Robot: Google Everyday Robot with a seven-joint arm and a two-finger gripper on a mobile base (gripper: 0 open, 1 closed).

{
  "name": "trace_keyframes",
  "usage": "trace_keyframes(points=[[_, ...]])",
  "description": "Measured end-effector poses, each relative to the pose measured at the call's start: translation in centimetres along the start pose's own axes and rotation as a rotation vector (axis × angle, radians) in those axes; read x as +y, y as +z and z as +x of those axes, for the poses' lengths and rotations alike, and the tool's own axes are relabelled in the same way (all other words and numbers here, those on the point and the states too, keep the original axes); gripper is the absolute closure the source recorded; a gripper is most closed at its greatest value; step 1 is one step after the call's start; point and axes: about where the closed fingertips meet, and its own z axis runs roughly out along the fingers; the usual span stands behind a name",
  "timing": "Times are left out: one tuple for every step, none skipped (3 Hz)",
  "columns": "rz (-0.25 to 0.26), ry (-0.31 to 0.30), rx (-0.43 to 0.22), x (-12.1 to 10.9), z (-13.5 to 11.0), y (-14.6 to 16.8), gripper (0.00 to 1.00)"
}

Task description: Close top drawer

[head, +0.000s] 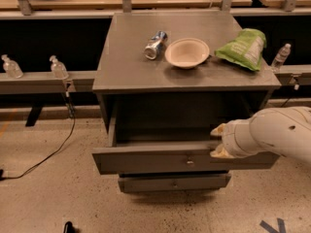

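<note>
The top drawer (160,161) is a wide dark-grey drawer with a small metal knob (190,162) at its centre. It stands partly pulled out of the grey cabinet (146,72). My gripper (217,141) comes in from the right on a white arm (277,135). Its pale fingertips (217,129) rest at the drawer's top front edge, right of the knob. A narrower drawer front (172,182) shows just below the top drawer.
On the cabinet top lie a crushed can (155,44), a cream bowl (187,52) and a green chip bag (243,47). Small bottles (58,68) stand on a rail at left, one bottle (281,57) at right. A black cable (53,149) crosses the floor at left.
</note>
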Motion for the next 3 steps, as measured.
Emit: trace_keyframes(points=[[0.007, -0.008, -0.016, -3.9, -0.1, 2.0, 0.5], [0.016, -0.012, -0.024, -7.0, -0.2, 3.5, 0.5], [0.021, -0.017, -0.023, -8.9, -0.4, 4.4, 0.51]])
